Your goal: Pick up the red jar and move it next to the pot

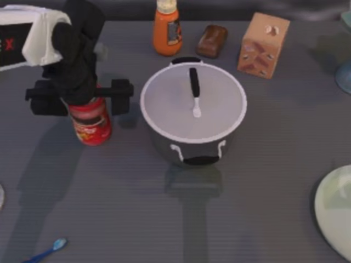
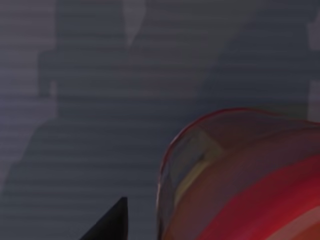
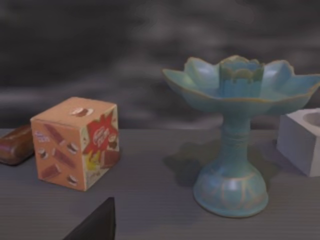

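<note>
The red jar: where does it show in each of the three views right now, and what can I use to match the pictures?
Top view: the red jar sits at the table's left, under the left claw, left of the pot.
Left wrist view: the jar fills the lower right corner, close up.
Right wrist view: not in it.
Shared landmark: the orange box appears in the top view and the right wrist view; the left wrist view shares only the jar.

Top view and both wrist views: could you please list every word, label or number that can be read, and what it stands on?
"X": red letter on the left arm's white casing; the rest is cut off at the top view's edge.
Red jar: label print too blurred to read.
Orange bottle: label too blurred to read.
Carton: red burst logo, lettering unreadable.
</note>
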Available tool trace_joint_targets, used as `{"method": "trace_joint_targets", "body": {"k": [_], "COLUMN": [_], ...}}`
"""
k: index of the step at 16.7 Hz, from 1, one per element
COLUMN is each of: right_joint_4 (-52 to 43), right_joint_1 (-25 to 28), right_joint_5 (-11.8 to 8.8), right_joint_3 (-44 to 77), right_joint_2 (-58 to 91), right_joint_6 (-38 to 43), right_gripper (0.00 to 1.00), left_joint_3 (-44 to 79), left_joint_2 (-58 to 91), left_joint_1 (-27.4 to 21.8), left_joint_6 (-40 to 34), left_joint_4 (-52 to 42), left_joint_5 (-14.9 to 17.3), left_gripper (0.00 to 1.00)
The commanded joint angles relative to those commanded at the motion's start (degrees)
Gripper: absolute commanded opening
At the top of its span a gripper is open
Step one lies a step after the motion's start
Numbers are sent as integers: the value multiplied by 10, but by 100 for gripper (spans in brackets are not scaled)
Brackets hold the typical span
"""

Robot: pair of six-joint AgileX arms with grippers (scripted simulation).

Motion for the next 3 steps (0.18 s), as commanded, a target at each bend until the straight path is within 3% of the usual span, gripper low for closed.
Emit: {"method": "trace_joint_targets", "body": {"k": [3], "right_joint_4": [0], "right_joint_1": [0], "right_joint_5": [0], "right_joint_3": [0], "right_joint_2": [0], "right_joint_6": [0], "right_gripper": [100], "left_joint_3": [0], "left_joint_2": [0], "left_joint_1": [0], "left_joint_6": [0], "left_joint_4": [0], "left_joint_5": [0], "left_gripper": [100]}}
